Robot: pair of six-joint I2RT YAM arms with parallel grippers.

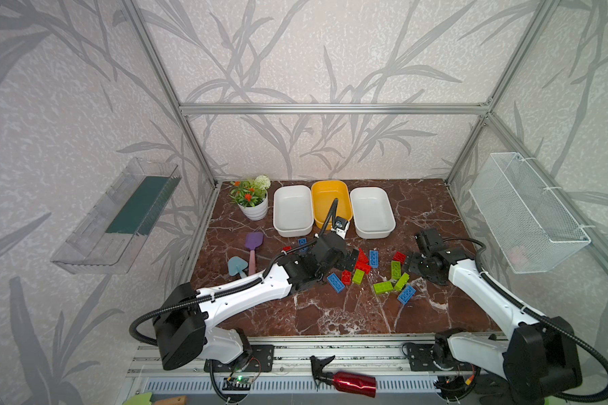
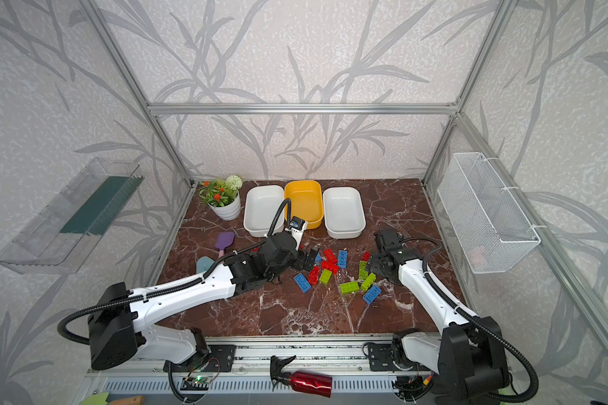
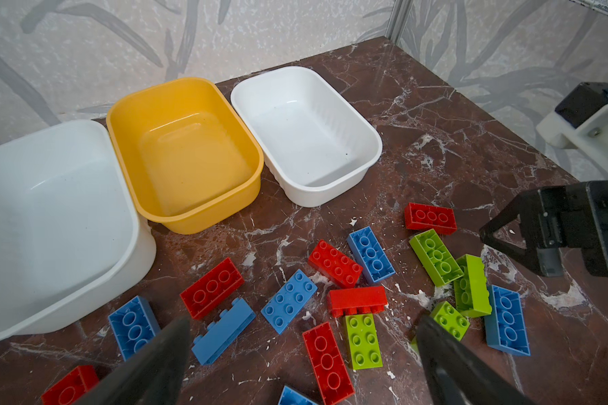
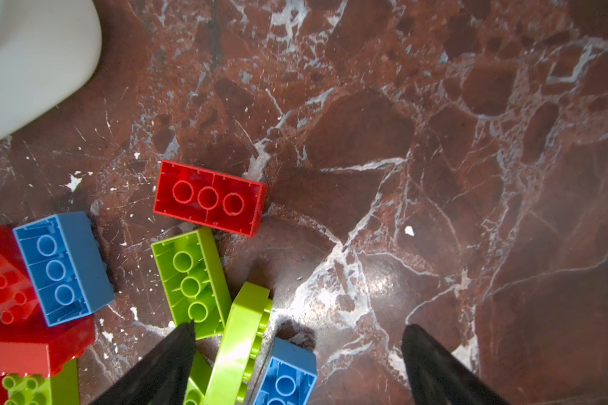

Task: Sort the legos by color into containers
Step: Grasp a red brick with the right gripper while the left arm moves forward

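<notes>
We hover left gripper (image 3: pixel 304 321) and right gripper (image 4: pixel 297 326), fingers (image 3: pixel 155 357) spread, over the legos (image 1: pixel 362 266) crowded mid-worktop (image 1: pixel 330 315) (containers (image 3: pixel 190 228) along its back edge sit empty), so closing could pinch two colours together.

The left arm (image 1: pixel 246 291) and the right arm (image 1: pixel 471 284) are built alike. Their long links wear glossy white moulded shells dotted with small dark screw holes, and the joints sit in matte black, blocky housings. Farthest from the claw, each arm has a big rounded black shoulder block (image 1: pixel 178 336). A black ribbed hose (image 1: pixel 132 330) loops out of that block and follows the white shell towards the claw, held by pale ties. Just behind the left claw (image 1: pixel 351 260) sits a white camera bracket (image 1: pixel 341 224) carrying a small black-and-blue module. The left claw and the right claw (image 4: pixel 298 325) both have flat black fingers (image 4: pixel 162 368) tapering to points.
</notes>
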